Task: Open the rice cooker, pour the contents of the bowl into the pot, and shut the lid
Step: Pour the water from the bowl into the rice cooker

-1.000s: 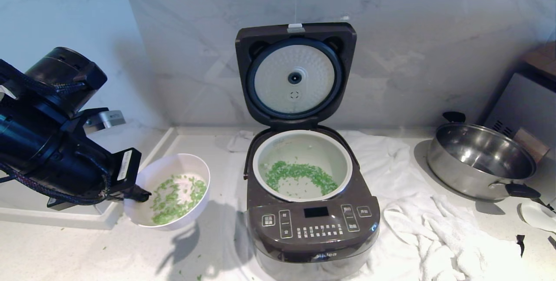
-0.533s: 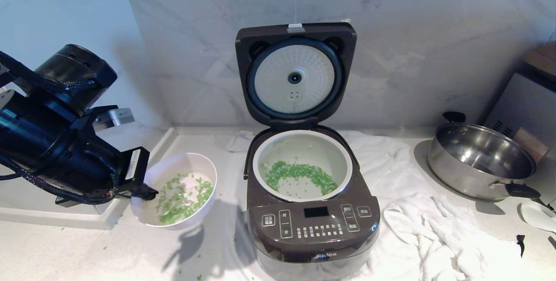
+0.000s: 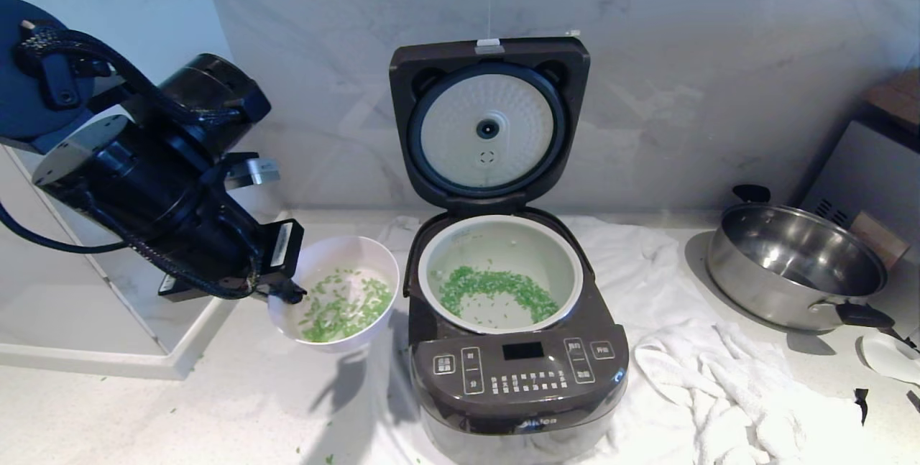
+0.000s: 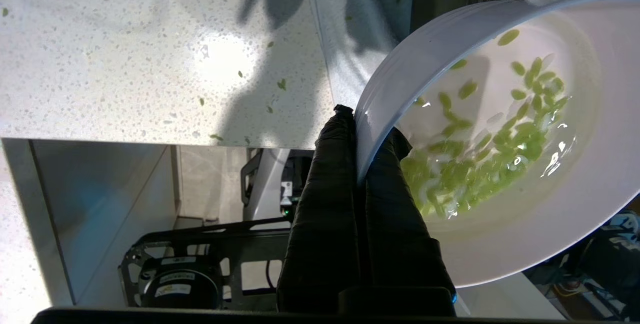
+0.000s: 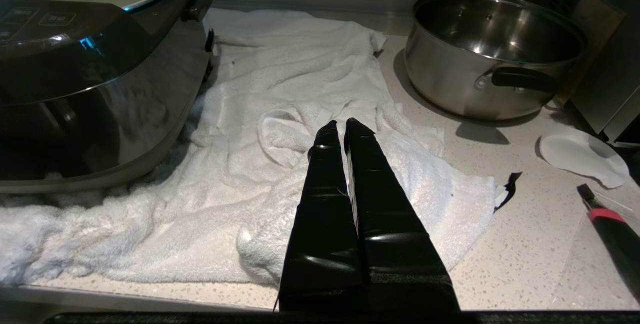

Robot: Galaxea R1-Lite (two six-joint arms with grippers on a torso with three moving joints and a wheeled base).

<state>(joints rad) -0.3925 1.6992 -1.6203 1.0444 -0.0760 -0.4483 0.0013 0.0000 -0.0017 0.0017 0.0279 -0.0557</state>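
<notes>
The rice cooker (image 3: pixel 517 379) stands in the middle of the counter with its lid (image 3: pixel 489 127) swung upright against the wall. Its white pot (image 3: pixel 501 231) holds a scatter of green bits. Just left of the cooker, the bowl (image 3: pixel 338 260) hangs in the air with the green contents (image 3: pixel 343 305) and some liquid inside. My left gripper (image 3: pixel 291 296) (image 4: pixel 367 123) is shut on the bowl's (image 4: pixel 505 244) left rim, one finger inside and one outside. My right gripper (image 5: pixel 339 126) is shut and holds nothing, over the white towel to the right of the cooker.
A white towel (image 3: pixel 711 371) lies under and right of the cooker. A steel pot (image 3: pixel 798 267) with black handles stands at the far right, before a dark appliance. A raised white ledge (image 3: pixel 144 364) runs along the left. Green bits dot the counter (image 4: pixel 150 63).
My left arm has carried the bowl right, from beside the ledge to close beside the cooker's left side. The cooker and the right arm have stayed put.
</notes>
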